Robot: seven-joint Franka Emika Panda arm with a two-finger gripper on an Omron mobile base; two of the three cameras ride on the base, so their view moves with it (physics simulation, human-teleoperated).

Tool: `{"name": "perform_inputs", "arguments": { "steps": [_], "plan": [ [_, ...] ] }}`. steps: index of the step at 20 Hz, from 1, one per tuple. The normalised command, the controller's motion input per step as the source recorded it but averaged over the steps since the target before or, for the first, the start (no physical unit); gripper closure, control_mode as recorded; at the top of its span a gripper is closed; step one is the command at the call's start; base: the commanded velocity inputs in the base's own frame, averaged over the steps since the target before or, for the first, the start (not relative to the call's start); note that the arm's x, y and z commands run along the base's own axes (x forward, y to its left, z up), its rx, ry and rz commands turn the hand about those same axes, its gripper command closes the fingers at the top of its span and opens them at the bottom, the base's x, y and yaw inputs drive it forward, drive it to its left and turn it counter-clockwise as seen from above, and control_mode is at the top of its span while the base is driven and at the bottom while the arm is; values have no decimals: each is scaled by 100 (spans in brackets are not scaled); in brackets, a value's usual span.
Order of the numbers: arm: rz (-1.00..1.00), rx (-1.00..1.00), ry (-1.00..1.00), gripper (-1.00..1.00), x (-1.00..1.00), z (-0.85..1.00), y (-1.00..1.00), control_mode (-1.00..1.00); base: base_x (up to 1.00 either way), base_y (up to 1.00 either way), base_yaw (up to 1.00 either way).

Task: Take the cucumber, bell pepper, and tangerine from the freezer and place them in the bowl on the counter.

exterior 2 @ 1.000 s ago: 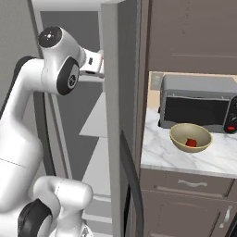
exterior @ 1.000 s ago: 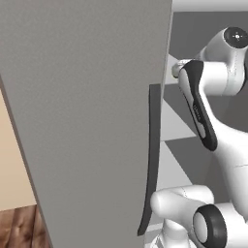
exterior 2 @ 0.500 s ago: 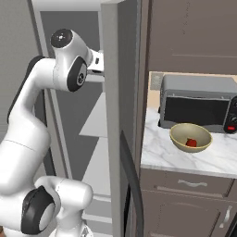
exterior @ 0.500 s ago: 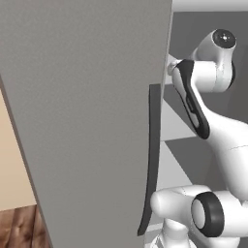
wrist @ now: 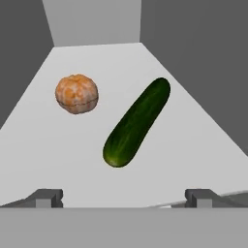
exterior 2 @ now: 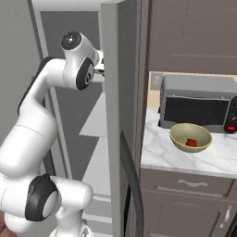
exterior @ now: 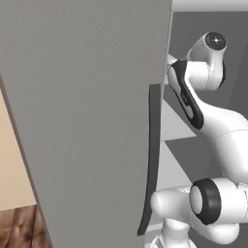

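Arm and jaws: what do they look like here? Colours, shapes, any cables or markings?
The arm is glossy white, built of rounded, bulbous links, with black bands and round dark caps at the joints. A long black strip runs along one link in the left base view. No cables or markings show. In the hand view the gripper shows as two small, blocky grey fingertips.

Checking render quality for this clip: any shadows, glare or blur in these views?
Hand view: sharp, flat lighting, cucumber and tangerine cast no clear shadow on the shelf. Left base view: freezer door blocks most, soft edges. Right base view: even light, no glare on the bowl.
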Motion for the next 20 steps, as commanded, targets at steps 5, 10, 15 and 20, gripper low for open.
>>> {"name": "perform_inputs", "arguments": {
  "steps": [5, 10, 15, 20],
  "plan": [
    [0, 0, 0, -100, 19, -2, 0, -100, 0, 0, 0],
    [0, 0, 0, -100, 11, -2, 0, -100, 0, 0, 0],
    [0, 1, 1, -100, 21, -6, 0, -100, 0, 0, 0],
    [0, 1, 0, -100, 14, -12, 0, -100, 0, 0, 0]
  ]
}}
